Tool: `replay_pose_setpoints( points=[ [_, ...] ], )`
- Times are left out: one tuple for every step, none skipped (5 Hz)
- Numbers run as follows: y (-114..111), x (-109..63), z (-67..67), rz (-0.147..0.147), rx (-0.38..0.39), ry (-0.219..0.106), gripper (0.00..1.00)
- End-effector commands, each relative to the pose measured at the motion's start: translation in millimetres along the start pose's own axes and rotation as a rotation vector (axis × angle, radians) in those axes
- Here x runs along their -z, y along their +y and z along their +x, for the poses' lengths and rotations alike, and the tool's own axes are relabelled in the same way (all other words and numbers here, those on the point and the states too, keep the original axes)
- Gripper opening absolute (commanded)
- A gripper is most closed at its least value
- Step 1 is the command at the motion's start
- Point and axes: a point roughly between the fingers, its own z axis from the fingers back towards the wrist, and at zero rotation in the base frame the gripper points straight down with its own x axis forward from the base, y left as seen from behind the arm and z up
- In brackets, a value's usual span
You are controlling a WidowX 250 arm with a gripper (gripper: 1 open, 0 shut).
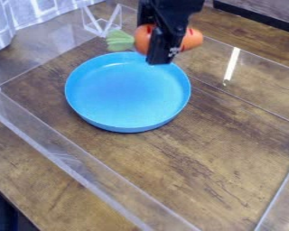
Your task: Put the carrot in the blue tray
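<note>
My black gripper (163, 43) is shut on the carrot (191, 40), an orange toy whose pale green leaves (118, 40) stick out to the left. It hangs in the air over the far rim of the blue tray (127, 92). The tray is a large round blue dish lying on the wooden table, and nothing is in it. My fingers cover the middle of the carrot.
A clear plastic barrier (62, 144) runs across the near left of the table. A white wire stand (105, 18) sits at the back left. A strip of glare (230, 65) lies on the wood to the right of the tray.
</note>
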Motion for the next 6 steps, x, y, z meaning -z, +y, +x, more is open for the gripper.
replay_pose_setpoints(
  points=[
    [22.0,-11.9,5.8,0.064,-0.039,-0.044,0.0],
    [30.9,-12.6,11.1,0.089,-0.039,-0.049,0.0],
    [43.2,-7.1,17.3,0.111,-0.043,-0.052,0.0],
    [54.0,-4.6,26.2,0.126,-0.042,-0.058,0.0],
    [63.2,-0.6,33.6,0.136,-0.042,-0.063,0.0],
    [65.0,4.6,39.1,0.141,-0.03,-0.073,0.0]
  ],
)
